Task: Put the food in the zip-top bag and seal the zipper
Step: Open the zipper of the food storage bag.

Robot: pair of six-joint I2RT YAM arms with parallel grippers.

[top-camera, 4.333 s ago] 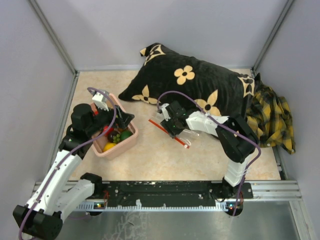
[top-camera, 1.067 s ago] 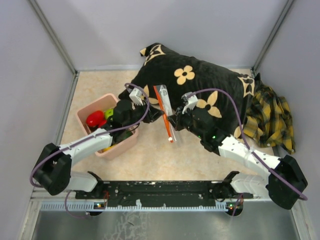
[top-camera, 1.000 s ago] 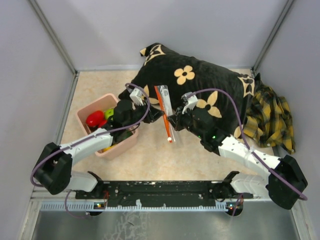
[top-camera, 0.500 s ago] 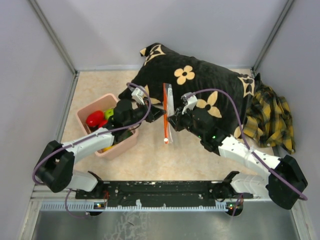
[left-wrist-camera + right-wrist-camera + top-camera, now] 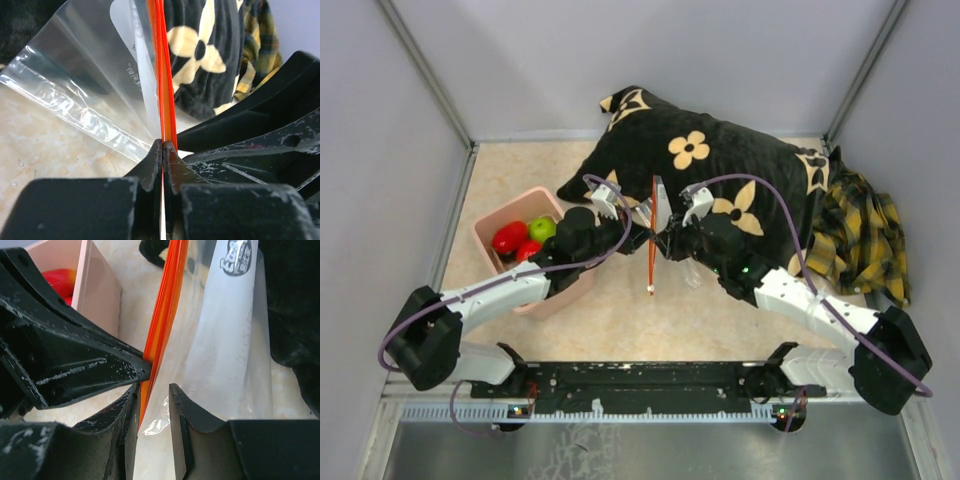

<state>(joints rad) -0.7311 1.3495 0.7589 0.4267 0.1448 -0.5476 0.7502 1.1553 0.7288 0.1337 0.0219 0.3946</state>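
Zipper [image 5: 163, 75] pinched in left gripper [image 5: 163, 146], right gripper [image 5: 154, 390] parted around it

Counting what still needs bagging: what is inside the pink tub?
A red piece, a green one and a smaller red one show. The left arm covers the tub's near half, so more may be hidden.

Beige table [image 5: 620, 318], pink tub [image 5: 510, 207] left, black floral pillow [image 5: 720, 160] behind, plaid cloth [image 5: 860, 240] right
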